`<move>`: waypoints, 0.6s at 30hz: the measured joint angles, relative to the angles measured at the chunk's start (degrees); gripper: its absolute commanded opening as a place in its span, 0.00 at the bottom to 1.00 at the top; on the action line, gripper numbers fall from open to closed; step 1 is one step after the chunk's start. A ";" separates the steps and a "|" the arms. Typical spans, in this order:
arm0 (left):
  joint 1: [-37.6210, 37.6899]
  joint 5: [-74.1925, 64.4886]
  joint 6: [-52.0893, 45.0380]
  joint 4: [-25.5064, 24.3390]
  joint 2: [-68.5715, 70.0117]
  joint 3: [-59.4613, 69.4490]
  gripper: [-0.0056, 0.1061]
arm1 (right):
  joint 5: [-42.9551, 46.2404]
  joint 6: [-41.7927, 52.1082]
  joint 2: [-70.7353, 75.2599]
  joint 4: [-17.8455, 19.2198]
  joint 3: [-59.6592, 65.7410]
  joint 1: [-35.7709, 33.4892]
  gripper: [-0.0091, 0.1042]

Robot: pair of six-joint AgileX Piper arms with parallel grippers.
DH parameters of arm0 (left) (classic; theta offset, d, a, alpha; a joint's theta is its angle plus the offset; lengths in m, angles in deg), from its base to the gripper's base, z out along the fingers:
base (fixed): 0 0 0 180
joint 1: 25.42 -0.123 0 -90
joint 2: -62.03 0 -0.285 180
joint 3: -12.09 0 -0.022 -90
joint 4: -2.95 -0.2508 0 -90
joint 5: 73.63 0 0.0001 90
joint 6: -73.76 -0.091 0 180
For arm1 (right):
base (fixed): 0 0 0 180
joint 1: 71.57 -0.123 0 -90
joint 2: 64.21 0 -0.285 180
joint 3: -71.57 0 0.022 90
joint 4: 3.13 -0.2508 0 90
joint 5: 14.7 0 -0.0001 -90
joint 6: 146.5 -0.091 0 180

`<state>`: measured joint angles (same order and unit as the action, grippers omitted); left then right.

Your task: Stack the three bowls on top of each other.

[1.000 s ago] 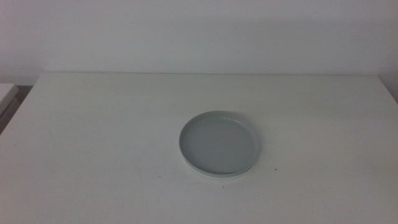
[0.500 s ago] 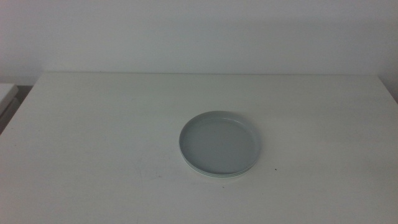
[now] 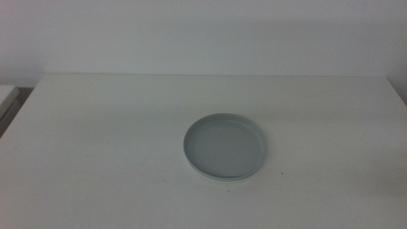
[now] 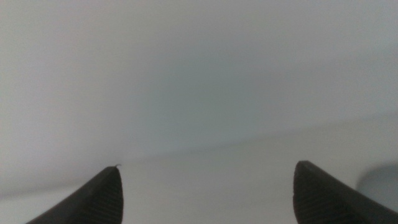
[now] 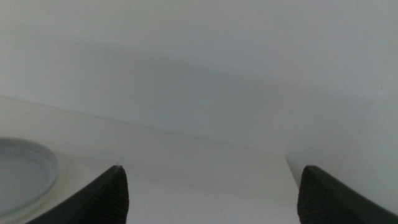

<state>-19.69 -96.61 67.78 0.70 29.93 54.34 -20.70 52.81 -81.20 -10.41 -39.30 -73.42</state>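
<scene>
- Three shallow round dishes appear to sit nested as one stack [image 3: 224, 147] on the matte white table top [image 3: 95, 127], a little right of the middle; we judge the count from the thin rim lines showing along the near edge, though only the uppermost, pale grey-blue dish shows its face.
- Below that top dish a paler rim peeks out at the near edge; we cannot tell from it which is the mint green dish and which the white one.
- We judge the stacking done: the rims line up closely, one over the other, which is why the pile reads almost as a single dish.
- Our left gripper [image 4: 205, 193] is out of the middle view, pulled back over the table edge with its two dark jaws spread wide apart and nothing between them; a grey curved patch at the side of its wrist view may be the stack, but it is too blurred to say.
- Our right gripper [image 5: 211, 193] is likewise absent from the middle view, jaws parted and empty, and in its wrist view the stack [image 5: 22, 171] lies well apart from it, off to one side.
- Both arms are still moving, but clear so that nothing can knock the pile.
- Smooth, low-rimmed and flat-bottomed, the dishes look like hard glazed or plastic ware, and the rims let each one seat in the next.
</scene>
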 measured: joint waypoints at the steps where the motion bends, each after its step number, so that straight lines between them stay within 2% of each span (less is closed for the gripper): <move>1: 0.00 0.82 0.00 0.25 2.32 3.57 0.89 | 0.12 0.00 0.91 0.00 1.23 0.17 0.89; 8: 0.00 1.93 0.00 1.25 16.15 23.24 0.89 | 1.15 0.00 5.95 -0.10 6.16 0.44 0.89; 13: 0.00 4.85 0.00 2.72 23.29 30.68 0.89 | 2.34 0.00 6.34 -0.10 6.26 0.44 0.89; 18: 0.00 7.97 0.00 4.67 24.09 34.59 0.89 | 9.79 0.00 6.47 -0.31 7.80 0.44 0.89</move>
<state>-19.69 -88.64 67.78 5.37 54.02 88.93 -10.92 52.81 -74.73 -10.72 -31.50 -72.98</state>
